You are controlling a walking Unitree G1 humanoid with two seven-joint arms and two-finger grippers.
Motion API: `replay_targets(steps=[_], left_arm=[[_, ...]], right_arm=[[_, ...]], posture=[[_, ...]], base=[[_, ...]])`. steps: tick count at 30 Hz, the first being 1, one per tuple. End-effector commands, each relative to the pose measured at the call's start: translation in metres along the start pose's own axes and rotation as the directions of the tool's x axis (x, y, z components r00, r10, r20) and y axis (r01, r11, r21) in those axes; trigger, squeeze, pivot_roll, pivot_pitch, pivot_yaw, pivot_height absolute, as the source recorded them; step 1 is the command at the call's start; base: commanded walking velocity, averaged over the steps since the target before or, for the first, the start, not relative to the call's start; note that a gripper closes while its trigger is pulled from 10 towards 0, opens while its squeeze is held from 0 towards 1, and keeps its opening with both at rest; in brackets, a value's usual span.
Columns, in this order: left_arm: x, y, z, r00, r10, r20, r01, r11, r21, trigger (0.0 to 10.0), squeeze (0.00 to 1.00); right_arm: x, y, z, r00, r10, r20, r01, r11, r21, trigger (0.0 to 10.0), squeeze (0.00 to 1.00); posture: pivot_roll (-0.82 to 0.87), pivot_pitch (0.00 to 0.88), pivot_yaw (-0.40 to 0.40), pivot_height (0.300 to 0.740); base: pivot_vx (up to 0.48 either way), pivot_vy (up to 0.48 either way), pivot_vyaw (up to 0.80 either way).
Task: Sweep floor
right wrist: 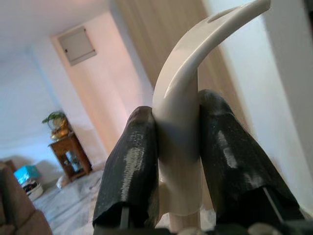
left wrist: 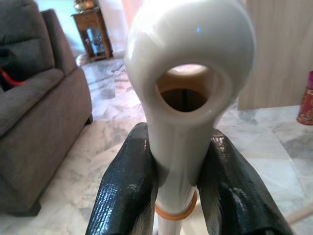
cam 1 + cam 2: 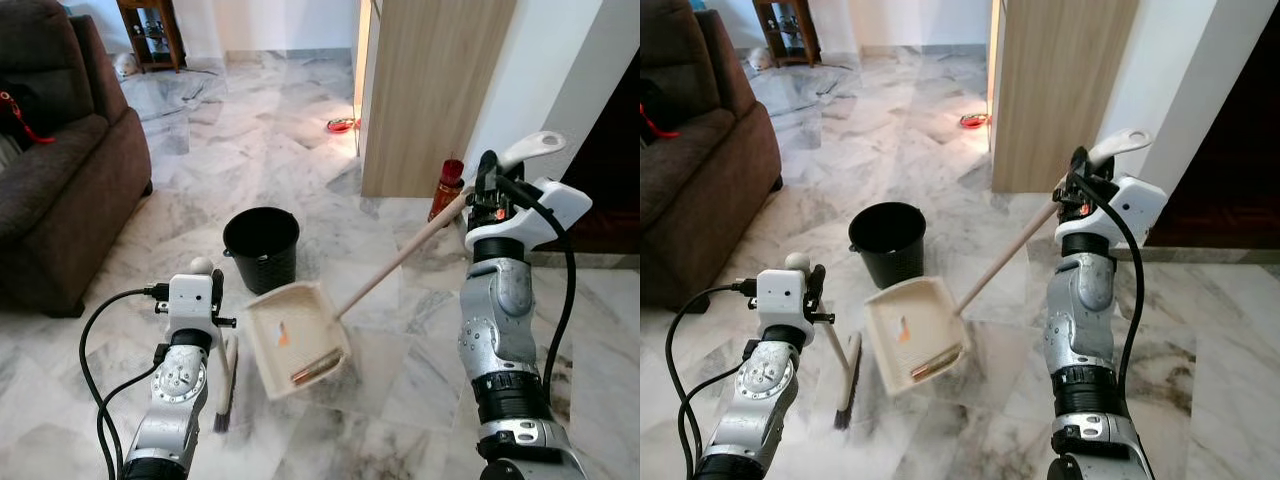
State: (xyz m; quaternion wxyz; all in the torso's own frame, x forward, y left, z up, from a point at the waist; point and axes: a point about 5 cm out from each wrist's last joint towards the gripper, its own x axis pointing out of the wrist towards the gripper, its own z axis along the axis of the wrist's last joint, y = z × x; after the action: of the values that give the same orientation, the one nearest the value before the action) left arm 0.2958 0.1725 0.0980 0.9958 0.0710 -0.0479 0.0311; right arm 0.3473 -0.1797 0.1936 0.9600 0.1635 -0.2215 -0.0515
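With my right gripper [image 1: 178, 161] clamped on the dustpan [image 3: 297, 340] handle and my left gripper [image 2: 178, 186] clamped on the brush [image 3: 226, 385], I judged it best to keep the pan up off the floor [image 3: 400, 380] (debris lies in it).

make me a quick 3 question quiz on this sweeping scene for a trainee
1. True or false: the dustpan is empty.
2. What does the left gripper hold? A) bucket B) brush handle C) bottle
3. Which dark container stands on the floor just beyond the dustpan?

Key
1. False: debris lies in it.
2. B: it is shut on the brush handle, while the right gripper is shut on the dustpan's long handle.
3. The bucket.
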Motion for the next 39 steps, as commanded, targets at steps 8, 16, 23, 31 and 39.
replay_targets(steps=[8,16,23,31,39], left_arm=[[0.0035,0.0044,0.0123,0.998,0.013,0.058,-0.014,1.0,0.016,10.0,0.0],[0.0036,0.0036,0.0114,0.998,0.011,0.055,-0.012,1.0,0.012,10.0,0.0],[0.0035,0.0029,0.0109,0.999,0.01,0.054,-0.011,1.0,0.013,10.0,0.0],[0.0025,0.0024,0.0104,0.999,0.006,0.054,-0.007,1.0,0.011,10.0,0.0],[0.0028,0.0026,0.0111,0.998,0.008,0.055,-0.009,1.0,0.013,10.0,0.0]], right_arm=[[0.0034,0.0086,0.0106,0.999,0.021,0.044,-0.023,0.999,0.03,10.0,0.0],[0.0038,0.01,0.011,0.998,0.035,0.045,-0.036,0.999,0.019,10.0,0.0],[0.0034,0.0096,0.0104,0.999,0.036,0.041,-0.036,0.999,0.022,10.0,0.0],[0.0021,0.0109,0.0095,0.998,0.041,0.038,-0.042,0.999,0.027,10.0,0.0],[0.003,0.0129,0.0108,0.998,0.051,0.044,-0.052,0.998,0.026,10.0,0.0]], posture=[[0.1,0.04,0.038,0.74],[0.1,0.036,0.037,0.74],[0.1,0.031,0.038,0.74],[0.1,0.016,0.039,0.74],[0.1,0.016,0.038,0.74]], base=[[0.316,0.0,0.0],[0.315,0.0,0.33],[0.315,0.0,0.79],[0.315,0.0,0.05],[0.315,0.0,0.71]])
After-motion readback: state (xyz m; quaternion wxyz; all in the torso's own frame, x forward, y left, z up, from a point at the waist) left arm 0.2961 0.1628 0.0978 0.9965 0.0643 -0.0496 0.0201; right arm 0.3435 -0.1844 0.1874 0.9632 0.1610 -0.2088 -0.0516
